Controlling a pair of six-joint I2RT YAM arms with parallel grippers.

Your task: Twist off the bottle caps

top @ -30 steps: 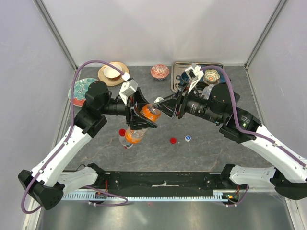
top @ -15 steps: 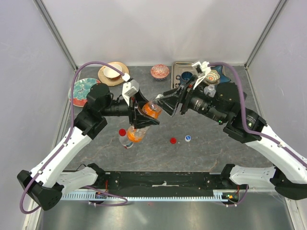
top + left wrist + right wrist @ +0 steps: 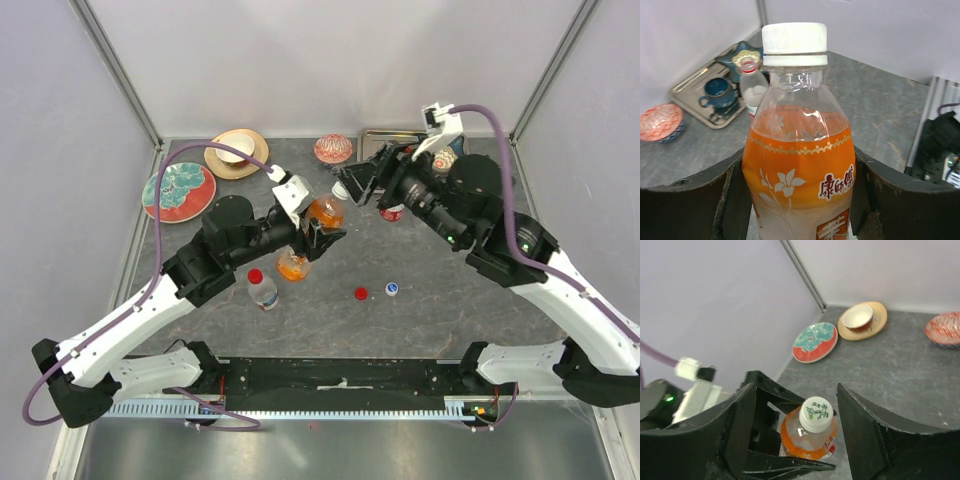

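Pale walls (image 3: 330, 60) and metal posts (image 3: 114, 65) enclose a grey, stone-look surface (image 3: 440, 300). Along its far edge sit a teal-and-red plate (image 3: 180, 192), a cup (image 3: 235, 150) on a saucer (image 3: 256, 140), a red bowl (image 3: 333, 149) and a tray (image 3: 385, 133). Mid-surface, a clear bottle (image 3: 262, 291) stands left of the left claw (image 3: 312, 238), which clamps the orange bottle (image 3: 325, 213) at its label, white cap (image 3: 794, 44) on. The right claw (image 3: 796, 387) gapes wide near that cap, not closed on it, while a red cap (image 3: 361, 293) and a blue cap (image 3: 391, 289) lie loose nearer the bases.
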